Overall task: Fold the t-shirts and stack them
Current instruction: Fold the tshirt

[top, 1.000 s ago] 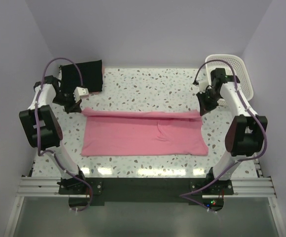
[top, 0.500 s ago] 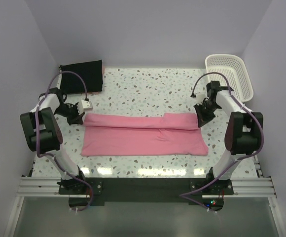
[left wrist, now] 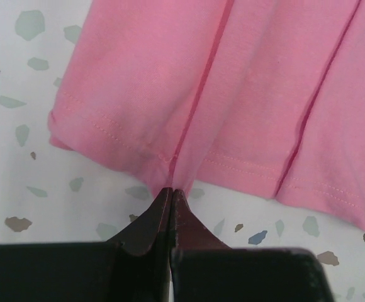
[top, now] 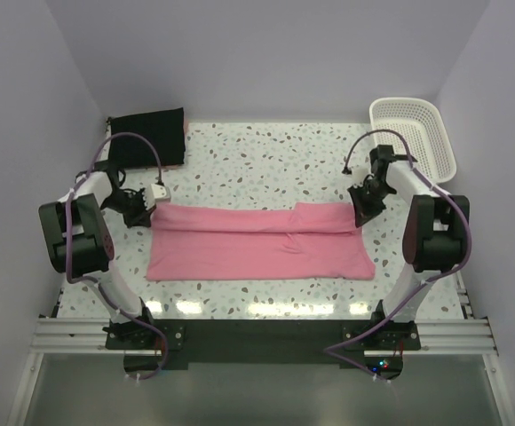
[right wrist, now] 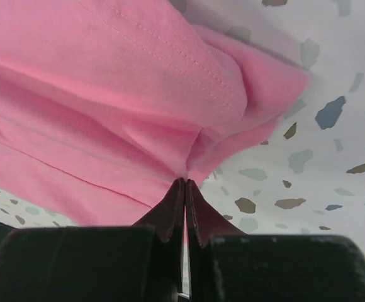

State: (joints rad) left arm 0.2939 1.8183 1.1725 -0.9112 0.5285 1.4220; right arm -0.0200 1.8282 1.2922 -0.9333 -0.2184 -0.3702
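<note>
Progress, we judged, midway: black shirt [top: 148, 138] folded at far-left corner of surface [top: 266, 151]; pink shirt [top: 257, 241] mid-surface, folded lengthwise only. Left gripper [left wrist: 171, 192], right gripper [right wrist: 185, 182] each pinched one end. Crosswise folds, stacking remained.

The pink t-shirt [top: 257, 244] is showing one plain, even pink, with stitching in the same pink along its hems. The black t-shirt [top: 148, 135] is showing solid black. The surface [top: 266, 160] is appearing white, speckled with grey, blue-grey and brown flecks. The basket [top: 415, 133] is showing white in an open lattice pattern. The left claw [left wrist: 170, 190] and right claw [right wrist: 185, 182] are appearing near-black. The left arm [top: 73, 232] and right arm [top: 437, 232] are showing white and black, trailing purple cables [top: 131, 140]. The walls [top: 266, 62] are looking pale lilac.
</note>
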